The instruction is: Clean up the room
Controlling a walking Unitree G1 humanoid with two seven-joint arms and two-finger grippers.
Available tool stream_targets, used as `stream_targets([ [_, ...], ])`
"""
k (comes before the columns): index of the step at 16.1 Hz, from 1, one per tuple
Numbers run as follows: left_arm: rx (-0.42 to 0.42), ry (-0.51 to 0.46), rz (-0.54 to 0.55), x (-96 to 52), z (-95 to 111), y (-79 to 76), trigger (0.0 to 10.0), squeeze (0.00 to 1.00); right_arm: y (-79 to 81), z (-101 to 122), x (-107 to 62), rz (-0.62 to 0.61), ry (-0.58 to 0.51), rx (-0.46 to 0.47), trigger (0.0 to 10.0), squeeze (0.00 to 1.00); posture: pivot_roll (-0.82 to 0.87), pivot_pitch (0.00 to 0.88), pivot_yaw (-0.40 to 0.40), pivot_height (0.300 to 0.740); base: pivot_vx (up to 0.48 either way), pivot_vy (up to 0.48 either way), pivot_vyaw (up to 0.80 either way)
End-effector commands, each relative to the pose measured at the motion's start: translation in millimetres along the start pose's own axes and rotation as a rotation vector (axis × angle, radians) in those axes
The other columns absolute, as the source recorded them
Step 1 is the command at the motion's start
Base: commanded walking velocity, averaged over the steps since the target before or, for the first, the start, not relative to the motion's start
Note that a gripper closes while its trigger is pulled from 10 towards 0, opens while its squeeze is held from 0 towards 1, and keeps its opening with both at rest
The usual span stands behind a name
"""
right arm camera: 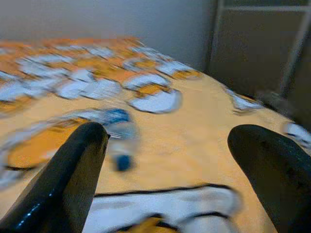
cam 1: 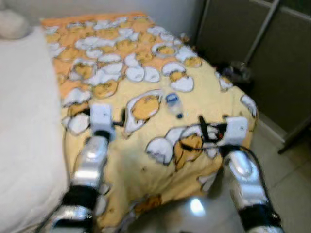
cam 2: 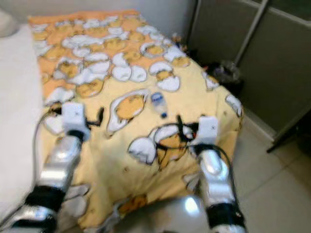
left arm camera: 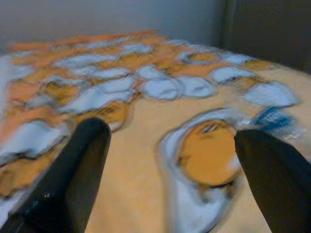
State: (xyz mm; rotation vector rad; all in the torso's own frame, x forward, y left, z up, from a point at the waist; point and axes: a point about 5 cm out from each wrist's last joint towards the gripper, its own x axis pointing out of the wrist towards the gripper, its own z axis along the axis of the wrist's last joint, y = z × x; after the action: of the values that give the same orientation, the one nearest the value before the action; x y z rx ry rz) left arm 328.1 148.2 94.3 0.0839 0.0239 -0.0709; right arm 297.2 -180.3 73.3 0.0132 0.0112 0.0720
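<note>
Right end effector [cam 1: 206,133] agape near bottle [cam 1: 173,105], cap toward robot.

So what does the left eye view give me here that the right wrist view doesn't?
Left eye view alone: both silver arms over the bed, the left gripper and right gripper from above, a white cover on the bed's left side, and the tiled floor. Right wrist view alone: a close look between its own open jaws. Both share the small clear plastic bottle with a blue cap lying on the yellow egg-patterned bedsheet.
</note>
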Motion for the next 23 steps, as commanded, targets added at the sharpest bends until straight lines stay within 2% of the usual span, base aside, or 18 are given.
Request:
stream_targets([
  [1,0.039,-0.013,0.002,1.2,4,5.4,10.0,0.0,2.8,3,2.1,0.012,-0.017,-0.005,10.0,0.0,-0.01,0.0,-0.023,0.74,0.285,-0.382,0.0],
  [5,0.044,-0.006,0.014,-0.6,2,9.8,10.0,0.0,7.6,3,5.0,0.042,-0.014,-0.009,10.0,0.0,0.0,0.0,-0.033,0.74,0.284,-0.383,0.0],
  [11,0.054,-0.03,-0.003,-4.3,5,9.0,10.0,0.0,11.6,2,6.9,0.054,-0.017,0.003,10.0,0.0,0.02,0.0,-0.034,0.74,0.184,-0.4,0.64],
  [14,0.035,-0.023,0.027,-5.0,4,13.7,10.0,0.0,13.8,1,7.9,0.066,-0.007,-0.013,10.0,0.0,0.02,0.0,-0.031,0.74,0.106,-0.404,0.56],
  [16,0.058,-0.005,0.055,-2.7,2,13.6,10.0,0.0,10.4,0,8.7,0.05,0.0,-0.017,10.0,0.0,0.01,0.0,-0.029,0.74,0.0,0.0,0.53],
  [19,0.06,0.016,0.034,-2.2,0,12.5,10.0,0.0,9.0,-2,9.5,0.032,0.013,-0.016,10.0,0.0,0.01,0.0,-0.03,0.74,0.0,0.0,0.29],
  [23,0.042,-0.029,0.022,-2.3,7,12.7,10.0,0.0,16.3,-2,8.5,0.046,0.009,-0.002,10.0,0.0,0.02,0.0,-0.038,0.74,0.48,0.0,0.0],
])
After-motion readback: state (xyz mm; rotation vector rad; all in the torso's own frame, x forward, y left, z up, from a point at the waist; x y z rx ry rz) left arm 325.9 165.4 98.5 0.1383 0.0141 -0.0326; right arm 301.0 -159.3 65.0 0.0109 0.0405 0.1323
